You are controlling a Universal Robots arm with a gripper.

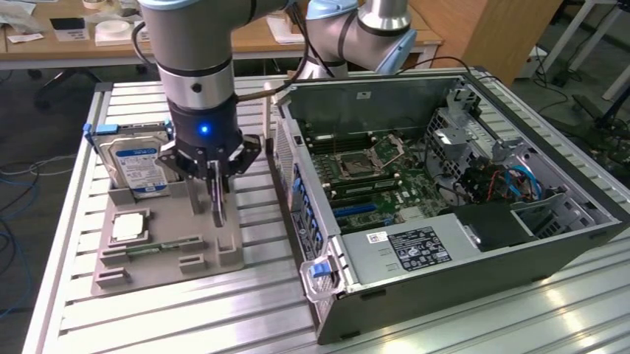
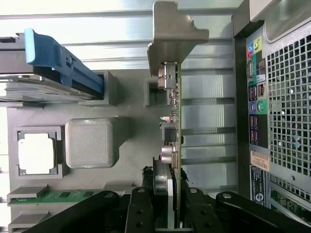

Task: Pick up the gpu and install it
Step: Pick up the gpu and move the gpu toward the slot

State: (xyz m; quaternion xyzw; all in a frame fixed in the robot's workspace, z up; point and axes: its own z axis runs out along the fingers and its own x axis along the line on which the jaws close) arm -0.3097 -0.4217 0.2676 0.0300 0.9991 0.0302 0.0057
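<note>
Right, the gpu (image 1: 217, 208) stands upright and edge-on in my claw (image 1: 215, 184), with the fingers (image 2: 140, 213) clamped against its two flat faces near one end. Its silvery end bracket (image 2: 171, 43) sits at the end away from my grip. The card hangs over the grey fixture tray (image 1: 172, 214), on the side nearest the computer case (image 1: 443, 184); I cannot tell whether its lower edge touches the tray. On that tray a hard drive (image 1: 138, 166) with a blue-white label stands in a blue carrier, a processor chip (image 1: 128, 227) lies flat in a square pocket, and a green memory stick (image 1: 147, 253) lies near it. The case lies open just beside the tray, on the exterior view's right, its motherboard (image 1: 364, 169) facing up. Everything rests on the ribbed metal bench (image 1: 197, 317).
</note>
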